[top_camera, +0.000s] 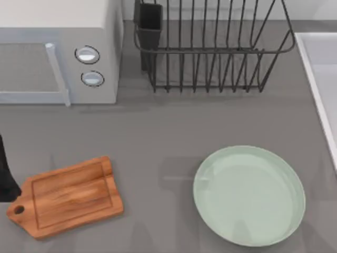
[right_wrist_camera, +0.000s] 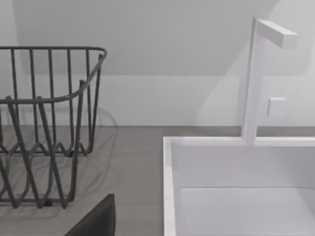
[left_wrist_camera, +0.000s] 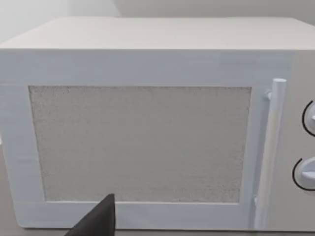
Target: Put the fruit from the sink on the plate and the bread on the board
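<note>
Ahead of the left gripper (left_wrist_camera: pixel 101 221), seen as one dark fingertip low in the left wrist view: a microwave (left_wrist_camera: pixel 147 123), door closed, handle upright. Cannot tell whether that gripper is spread or closed. Left arm (top_camera: pixel 6 176) parked at the table's left edge, just beside the board (top_camera: pixel 68 196).

Ahead of the right gripper (right_wrist_camera: pixel 98 219), again a single dark tip, spread not readable: the sink (right_wrist_camera: pixel 170 187) with its tap (right_wrist_camera: pixel 253 78), and a wire rack (right_wrist_camera: pixel 44 123) off to the side.

Nothing done yet, by the look of it. Plate (top_camera: pixel 248 196) bare, board bare. No fruit or bread to be found, so both moves left; basin floor mostly hidden.

Board lying flat, long axis slanted across the table, handle hole pointing toward the near left corner. Plate round, no axis to speak of.
</note>
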Controlling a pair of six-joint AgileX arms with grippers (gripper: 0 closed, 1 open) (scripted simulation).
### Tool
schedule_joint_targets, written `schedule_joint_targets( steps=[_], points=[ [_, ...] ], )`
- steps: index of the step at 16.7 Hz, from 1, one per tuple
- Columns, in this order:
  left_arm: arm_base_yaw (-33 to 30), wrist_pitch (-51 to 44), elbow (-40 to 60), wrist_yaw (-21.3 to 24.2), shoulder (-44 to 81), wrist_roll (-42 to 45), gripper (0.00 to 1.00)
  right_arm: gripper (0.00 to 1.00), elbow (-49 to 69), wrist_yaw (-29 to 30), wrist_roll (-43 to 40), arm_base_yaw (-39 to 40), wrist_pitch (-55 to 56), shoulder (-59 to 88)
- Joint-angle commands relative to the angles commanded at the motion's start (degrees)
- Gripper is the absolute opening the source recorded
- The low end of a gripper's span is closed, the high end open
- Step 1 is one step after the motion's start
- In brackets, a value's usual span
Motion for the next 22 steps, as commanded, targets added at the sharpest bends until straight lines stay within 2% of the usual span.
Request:
schedule_joint_targets(
  steps=[16,22],
  points=[
    [0.0,0.0,0.0,0.0,0.0,0.0,1.0,1.0,0.0,0.0,0.0,0.0,0.0,0.0],
    [0.0,0.0,0.0,0.0,0.0,0.0,1.0,1.0,10.99,0.02,-2.25,-2.38,-7.29,12.56]
  ],
)
